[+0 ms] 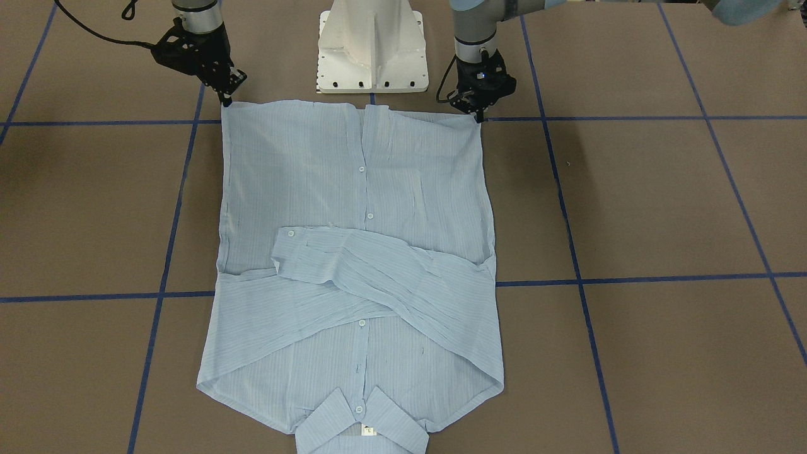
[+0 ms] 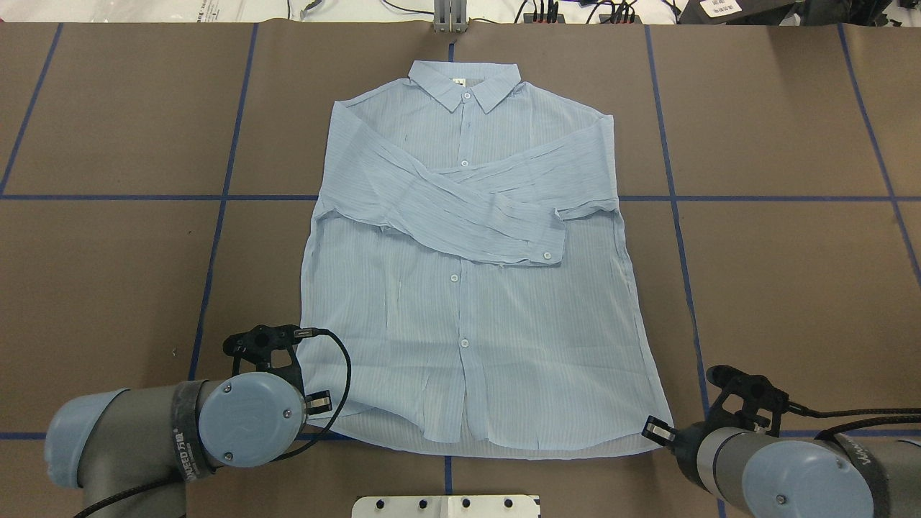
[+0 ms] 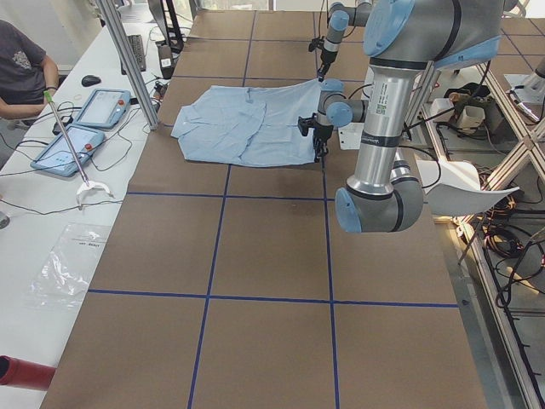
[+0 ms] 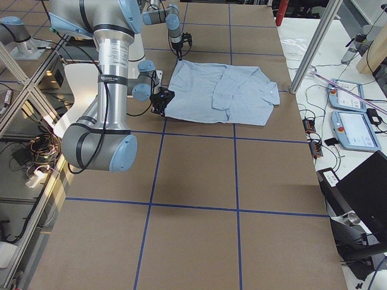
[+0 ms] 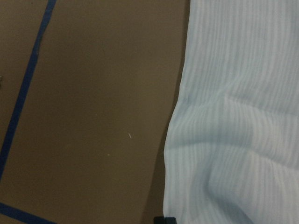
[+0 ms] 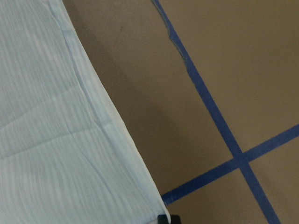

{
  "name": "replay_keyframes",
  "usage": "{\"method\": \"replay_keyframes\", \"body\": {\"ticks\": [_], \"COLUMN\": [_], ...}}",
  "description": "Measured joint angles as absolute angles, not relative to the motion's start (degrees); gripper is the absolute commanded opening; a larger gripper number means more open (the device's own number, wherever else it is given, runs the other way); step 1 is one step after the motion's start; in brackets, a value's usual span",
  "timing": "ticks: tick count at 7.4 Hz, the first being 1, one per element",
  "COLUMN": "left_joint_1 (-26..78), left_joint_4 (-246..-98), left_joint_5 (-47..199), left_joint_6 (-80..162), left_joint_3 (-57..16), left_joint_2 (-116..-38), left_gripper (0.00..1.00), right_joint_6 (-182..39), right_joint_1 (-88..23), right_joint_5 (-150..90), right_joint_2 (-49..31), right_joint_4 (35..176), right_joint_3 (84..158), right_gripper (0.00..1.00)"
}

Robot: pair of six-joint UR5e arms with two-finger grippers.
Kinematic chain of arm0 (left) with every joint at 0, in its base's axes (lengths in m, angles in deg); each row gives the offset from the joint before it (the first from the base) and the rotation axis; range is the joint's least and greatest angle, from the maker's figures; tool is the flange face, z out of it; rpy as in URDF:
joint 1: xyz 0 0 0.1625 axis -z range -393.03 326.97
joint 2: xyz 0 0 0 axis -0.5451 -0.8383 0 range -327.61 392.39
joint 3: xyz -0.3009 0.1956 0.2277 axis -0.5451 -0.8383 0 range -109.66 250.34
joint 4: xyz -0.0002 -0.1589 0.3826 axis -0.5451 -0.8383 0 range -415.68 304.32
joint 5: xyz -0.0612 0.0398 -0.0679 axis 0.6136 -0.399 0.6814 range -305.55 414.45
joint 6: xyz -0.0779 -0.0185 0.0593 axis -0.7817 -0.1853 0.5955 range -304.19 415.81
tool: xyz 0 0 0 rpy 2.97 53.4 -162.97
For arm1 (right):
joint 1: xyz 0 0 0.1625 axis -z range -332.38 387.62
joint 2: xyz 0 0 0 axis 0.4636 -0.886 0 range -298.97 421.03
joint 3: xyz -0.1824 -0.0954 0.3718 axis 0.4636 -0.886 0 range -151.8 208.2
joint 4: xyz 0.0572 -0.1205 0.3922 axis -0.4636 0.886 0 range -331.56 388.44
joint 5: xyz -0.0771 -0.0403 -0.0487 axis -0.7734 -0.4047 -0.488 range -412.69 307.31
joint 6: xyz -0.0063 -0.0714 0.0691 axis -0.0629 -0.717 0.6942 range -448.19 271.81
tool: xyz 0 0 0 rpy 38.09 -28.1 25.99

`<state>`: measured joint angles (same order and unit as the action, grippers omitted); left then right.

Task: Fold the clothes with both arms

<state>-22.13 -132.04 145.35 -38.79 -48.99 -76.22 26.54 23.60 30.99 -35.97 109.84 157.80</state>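
Plainly the shirt (image 2: 468,288) is a thin, limp thing. It lies flat and face up in the middle of the desk (image 1: 662,202), its hem (image 2: 504,450) along the robot's edge and its collar (image 1: 362,422) close to the opposite edge. Both sleeves (image 1: 378,265) are crossed over the chest.

The cloth looks very light and soft, with no stiffness of its own. It will probably sag and drape from wherever it is held, and a lifted edge is likely to carry air under it and drag the loose sleeves out of place. It does not look slippery or fragile, but a thin single layer can slide out of a shallow pinch.

The sensible places to take hold are the two hem corners. That is where the left hand (image 1: 479,112) and the right hand (image 1: 225,96) stand, each at its own corner near the robot's edge of the desk. In the left wrist view a dark fingertip (image 5: 164,219) shows at the rumpled cloth edge. In the right wrist view another fingertip (image 6: 168,218) sits at the very point of the corner. Both hands are closed, with their fingertips at the cloth.

A grip set well in from the edge, with both corners raised evenly, would likely keep the fold square.
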Motion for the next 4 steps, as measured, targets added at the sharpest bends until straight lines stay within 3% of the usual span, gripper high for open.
{"method": "replay_keyframes", "body": {"ticks": [2, 4], "left_joint_1": [-22.7, -22.9], "left_joint_4": [-132.0, -132.0], "left_joint_5": [145.7, 145.9], "left_joint_6": [-38.7, -38.7], "left_joint_3": [-50.1, -50.6], "left_joint_2": [-75.3, -75.1], "left_gripper": [0.67, 0.67], "right_joint_6": [26.5, 26.5], "right_joint_1": [23.7, 23.7], "right_joint_5": [31.0, 30.9], "right_joint_2": [-36.1, -36.1], "right_joint_4": [109.8, 109.8], "right_joint_3": [157.9, 158.0], "right_gripper": [0.00, 0.00]}}
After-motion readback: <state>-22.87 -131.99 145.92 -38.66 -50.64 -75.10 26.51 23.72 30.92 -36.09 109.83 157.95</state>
